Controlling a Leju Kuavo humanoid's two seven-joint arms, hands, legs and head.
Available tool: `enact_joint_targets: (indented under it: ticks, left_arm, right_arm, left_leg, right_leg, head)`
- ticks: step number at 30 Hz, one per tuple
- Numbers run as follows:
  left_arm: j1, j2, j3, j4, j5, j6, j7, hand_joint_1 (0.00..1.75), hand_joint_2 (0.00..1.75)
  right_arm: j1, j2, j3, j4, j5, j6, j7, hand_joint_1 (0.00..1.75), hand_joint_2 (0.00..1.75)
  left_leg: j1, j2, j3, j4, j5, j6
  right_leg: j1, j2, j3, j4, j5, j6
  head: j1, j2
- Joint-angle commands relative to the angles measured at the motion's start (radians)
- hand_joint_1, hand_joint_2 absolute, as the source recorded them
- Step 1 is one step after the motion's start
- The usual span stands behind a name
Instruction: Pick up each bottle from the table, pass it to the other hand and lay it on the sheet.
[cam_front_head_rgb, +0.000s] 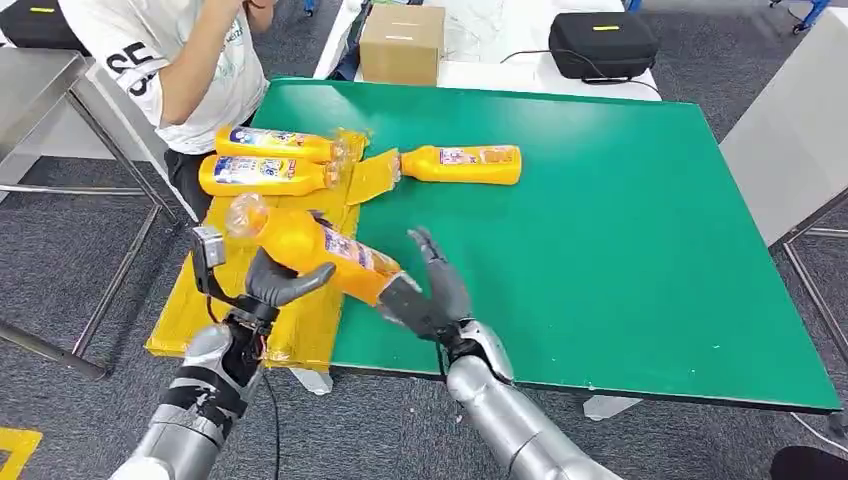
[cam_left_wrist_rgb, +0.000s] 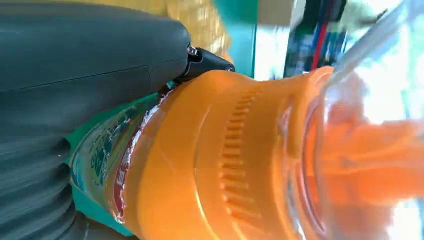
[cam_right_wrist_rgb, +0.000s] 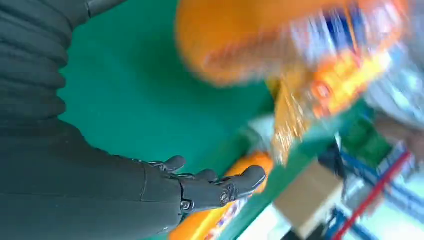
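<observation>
The handover step is in hand, and judged from the head view it is nearly complete. The left hand (cam_front_head_rgb: 283, 283) grasps an orange bottle (cam_front_head_rgb: 318, 250) around its shoulder, just below the clear cap; the left wrist view confirms the hold, with the thumb (cam_left_wrist_rgb: 95, 50) pressed against the bottle's shoulder (cam_left_wrist_rgb: 220, 150). The bottle is tilted, clear cap end raised toward the robot's left, base end pointing toward the right hand (cam_front_head_rgb: 432, 295). The right hand is released: its fingers are spread and it holds nothing, although its palm sits just beside the bottle's base (whether it touches the base cannot be told). The right wrist view shows the same spread fingers (cam_right_wrist_rgb: 220, 187) over the green table top (cam_right_wrist_rgb: 130, 100), with the bottle above them blurred.

The held bottle hangs above the near part of the yellow sheet (cam_front_head_rgb: 205, 320), which lies over the left edge of the green table (cam_front_head_rgb: 620, 260).

Farther off, two orange bottles (cam_front_head_rgb: 268, 160) lie side by side on the far part of the sheet. A fourth bottle (cam_front_head_rgb: 465, 164) lies on the bare table just beside the sheet's far corner, not yet picked up.

The next move probably calls for the left hand to lower the bottle flat onto free sheet nearer than the two laid bottles, then release.

A seated person (cam_front_head_rgb: 190, 60) is at the far left, near the laid bottles.
</observation>
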Motion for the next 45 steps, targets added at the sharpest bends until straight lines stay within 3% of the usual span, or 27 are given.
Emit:
enact_joint_targets:
  ticks: [1, 3, 8, 14, 22, 26, 31, 36, 45]
  left_arm:
    - [-0.111, 0.053, 0.084, 0.100, -0.151, 0.158, -0.068, 1.75, 1.75]
    - [-0.135, 0.076, 0.084, 0.106, -0.231, 0.232, -0.091, 1.75, 1.75]
    - [-0.143, 0.078, 0.086, 0.110, -0.260, 0.249, -0.094, 1.75, 1.75]
    - [-0.224, 0.139, 0.044, 0.161, -0.616, 0.529, -0.144, 1.75, 1.75]
    - [-0.257, 0.190, -0.067, 0.279, -1.034, 0.754, -0.115, 1.75, 1.75]
    - [-0.264, 0.200, -0.081, 0.312, -1.087, 0.782, -0.111, 1.75, 1.75]
    - [-0.295, 0.257, -0.207, 0.395, -1.281, 0.795, -0.071, 1.75, 1.75]
    - [-0.373, 0.306, -0.368, 0.506, -1.425, 0.707, -0.047, 1.75, 1.75]
    - [-0.429, 0.309, -0.469, 0.536, -1.500, 0.649, -0.031, 1.75, 1.75]
  right_arm:
    - [0.090, -0.032, -0.137, -0.244, -0.111, -0.007, -0.053, 0.00, 1.75]
    - [0.101, -0.036, -0.144, -0.272, -0.124, -0.014, -0.063, 0.00, 1.75]
    - [0.106, -0.036, -0.147, -0.284, -0.132, -0.013, -0.065, 0.00, 1.75]
    - [0.118, -0.036, -0.153, -0.329, -0.153, -0.014, -0.089, 0.00, 1.75]
    - [0.104, -0.036, -0.149, -0.305, -0.149, 0.007, -0.089, 0.00, 1.75]
    - [0.101, -0.037, -0.149, -0.301, -0.151, 0.015, -0.091, 0.00, 1.75]
    - [0.094, -0.039, -0.143, -0.297, -0.155, 0.041, -0.093, 0.00, 1.75]
    - [0.097, -0.042, -0.144, -0.312, -0.152, 0.068, -0.091, 0.00, 1.75]
    - [0.102, -0.042, -0.144, -0.316, -0.147, 0.082, -0.087, 0.00, 1.75]
  left_leg:
    - [0.001, -0.001, 0.005, 0.001, -0.003, -0.001]
    - [0.001, -0.001, 0.003, 0.000, -0.001, -0.001]
    - [0.001, -0.001, 0.005, 0.000, -0.002, -0.001]
    - [0.001, -0.002, 0.003, 0.001, -0.002, -0.001]
    - [0.001, -0.001, 0.006, 0.000, -0.002, -0.001]
    - [0.000, 0.000, 0.004, -0.001, -0.001, -0.001]
    - [0.001, 0.001, 0.006, 0.000, -0.002, -0.001]
    - [0.001, 0.000, 0.002, 0.000, 0.000, -0.001]
    - [0.001, -0.001, 0.002, 0.000, -0.001, -0.001]
  right_leg:
    - [0.002, -0.001, 0.006, 0.000, -0.003, -0.002]
    - [0.001, -0.002, 0.003, 0.000, -0.002, -0.001]
    - [0.001, -0.001, 0.005, 0.001, -0.003, -0.002]
    - [0.001, -0.002, 0.004, 0.001, -0.003, -0.002]
    - [0.001, -0.001, 0.006, 0.000, -0.002, -0.002]
    - [0.000, 0.000, 0.004, 0.000, -0.001, -0.001]
    - [0.001, 0.000, 0.006, 0.001, -0.003, -0.002]
    - [0.001, 0.000, 0.001, 0.000, -0.001, -0.001]
    - [0.001, -0.001, 0.002, 0.000, -0.001, -0.001]
  head:
    - [0.000, 0.000]
    - [0.000, 0.000]
    - [0.000, 0.000]
    - [0.000, 0.000]
    - [0.000, 0.000]
    - [0.000, 0.000]
    - [0.000, 0.000]
    - [0.000, 0.000]
    - [0.001, 0.000]
